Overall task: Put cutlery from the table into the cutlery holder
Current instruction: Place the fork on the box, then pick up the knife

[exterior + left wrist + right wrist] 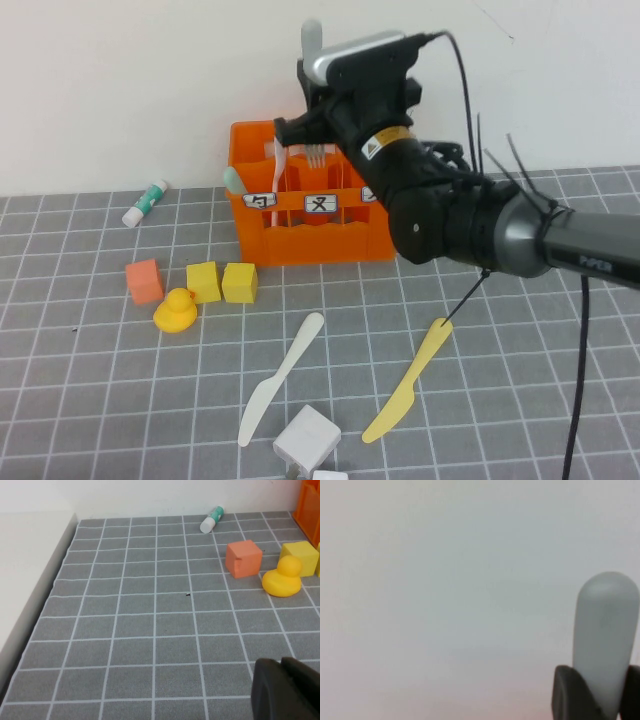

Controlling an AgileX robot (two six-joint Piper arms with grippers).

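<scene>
My right gripper (599, 686) is shut on the grey fork (605, 630) and holds it upright over the orange cutlery holder (310, 235). The fork's handle (311, 38) sticks up above the wrist, and its tines (315, 155) hang at the holder's middle compartment. A pale pink spoon (272, 165) stands in the left compartment. The mint green spoon's bowl (233, 180) shows at the holder's left end. On the table (520, 400) in front lie the white knife (283, 375) and the yellow knife (410, 380). My left gripper (284, 685) is shut and empty, low over the table's left part.
Left of the holder lie a white-and-green glue stick (146, 203), an orange cube (144, 281), two yellow blocks (204, 281) (240, 282) and a yellow duck (175, 311). A white block (307, 436) sits at the front edge between the knives. The table's left edge has a raised white ledge along it.
</scene>
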